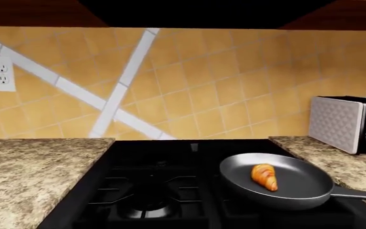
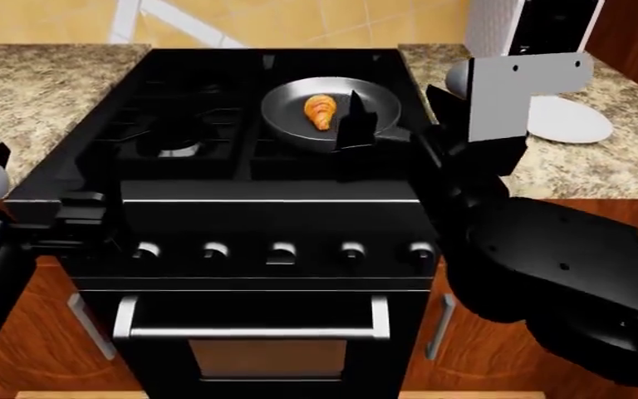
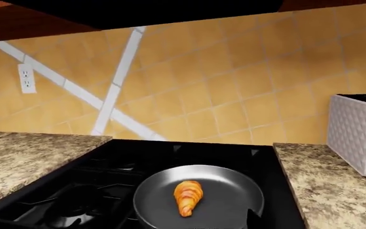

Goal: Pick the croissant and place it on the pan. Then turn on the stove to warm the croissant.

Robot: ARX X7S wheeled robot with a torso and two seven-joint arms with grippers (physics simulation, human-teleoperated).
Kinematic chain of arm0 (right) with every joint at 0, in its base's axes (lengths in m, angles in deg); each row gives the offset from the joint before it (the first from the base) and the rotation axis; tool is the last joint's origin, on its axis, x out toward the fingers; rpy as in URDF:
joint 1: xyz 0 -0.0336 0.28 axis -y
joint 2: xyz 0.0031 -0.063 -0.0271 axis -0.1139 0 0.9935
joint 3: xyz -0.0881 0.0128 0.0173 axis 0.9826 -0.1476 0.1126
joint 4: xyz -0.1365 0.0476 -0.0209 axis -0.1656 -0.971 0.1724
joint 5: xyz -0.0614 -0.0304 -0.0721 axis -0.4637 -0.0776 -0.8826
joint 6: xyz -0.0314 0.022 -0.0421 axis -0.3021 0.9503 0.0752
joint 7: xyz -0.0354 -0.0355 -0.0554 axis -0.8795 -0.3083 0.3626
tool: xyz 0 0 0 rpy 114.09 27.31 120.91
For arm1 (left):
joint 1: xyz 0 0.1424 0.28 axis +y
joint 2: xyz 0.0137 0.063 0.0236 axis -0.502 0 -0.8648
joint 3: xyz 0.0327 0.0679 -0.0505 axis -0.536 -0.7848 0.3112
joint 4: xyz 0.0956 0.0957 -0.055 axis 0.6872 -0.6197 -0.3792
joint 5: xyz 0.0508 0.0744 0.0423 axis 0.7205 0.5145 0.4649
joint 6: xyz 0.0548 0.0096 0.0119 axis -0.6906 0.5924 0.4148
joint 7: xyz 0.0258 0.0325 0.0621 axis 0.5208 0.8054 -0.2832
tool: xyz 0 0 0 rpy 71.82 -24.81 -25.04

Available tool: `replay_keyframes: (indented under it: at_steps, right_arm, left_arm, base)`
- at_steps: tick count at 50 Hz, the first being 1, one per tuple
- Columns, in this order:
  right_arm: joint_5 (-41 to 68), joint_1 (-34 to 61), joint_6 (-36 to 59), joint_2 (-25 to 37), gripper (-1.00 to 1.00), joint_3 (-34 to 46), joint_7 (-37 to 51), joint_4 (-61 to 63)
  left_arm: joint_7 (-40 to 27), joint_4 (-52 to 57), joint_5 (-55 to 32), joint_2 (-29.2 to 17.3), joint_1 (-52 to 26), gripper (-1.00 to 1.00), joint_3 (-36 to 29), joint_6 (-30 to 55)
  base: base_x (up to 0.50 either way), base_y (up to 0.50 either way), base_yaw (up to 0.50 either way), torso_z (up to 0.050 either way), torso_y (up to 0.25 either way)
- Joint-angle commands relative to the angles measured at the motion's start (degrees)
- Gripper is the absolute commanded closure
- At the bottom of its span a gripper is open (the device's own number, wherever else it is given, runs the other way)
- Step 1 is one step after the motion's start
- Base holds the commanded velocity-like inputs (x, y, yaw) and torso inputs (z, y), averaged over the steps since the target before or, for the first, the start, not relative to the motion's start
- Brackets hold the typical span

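The croissant (image 2: pixel 321 110) lies in the dark grey pan (image 2: pixel 296 96), which sits on the front right burner of the black stove (image 2: pixel 186 174). Both also show in the left wrist view (croissant (image 1: pixel 265 176), pan (image 1: pixel 297 188)) and the right wrist view (croissant (image 3: pixel 188 196), pan (image 3: pixel 228 200)). My right gripper (image 2: pixel 397 123) hangs open and empty over the pan's near edge and handle, one fingertip (image 3: pixel 254 219) showing. My left gripper (image 2: pixel 80 220) is at the stove's front left corner, beside the leftmost knob (image 2: pixel 147 249), prongs apart and empty.
A row of several silver-tipped knobs (image 2: pixel 283 251) runs above the oven door handle (image 2: pixel 252 332). Granite counters flank the stove (image 2: pixel 42 83). A white plate (image 2: pixel 571 121) and a white and black appliance (image 2: pixel 530 25) stand on the right counter. My right arm bulks at front right.
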Motion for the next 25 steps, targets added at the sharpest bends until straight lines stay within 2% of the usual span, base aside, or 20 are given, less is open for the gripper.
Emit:
replay_keyframes:
  at_steps: [1,9,25]
  right_arm:
    - [-2.3,-2.6,-3.3,2.7,-1.00,-1.4,7.3,6.3]
    - [-5.5,-4.6,-3.9,4.6,-1.00,-1.1,11.6,10.9]
    - [-7.6,-6.6,-3.9,5.4,-1.00,-0.2,12.3,12.6]
  left_arm:
    - [1.3,1.0,3.8,1.0,0.9,-1.00,-0.7,-0.8]
    - [1.3,1.4,4.0,1.2,1.8,-1.00,-0.6,-1.2]
    - [2.3,3.2,5.4,1.5,4.0,-1.00,-0.8,-2.1]
  base:
    - [0.00,0.00,0.00,-0.050,0.000]
    - [0.00,0.00,0.00,-0.050,0.000]
    - [0.00,0.00,0.00,-0.050,0.000]
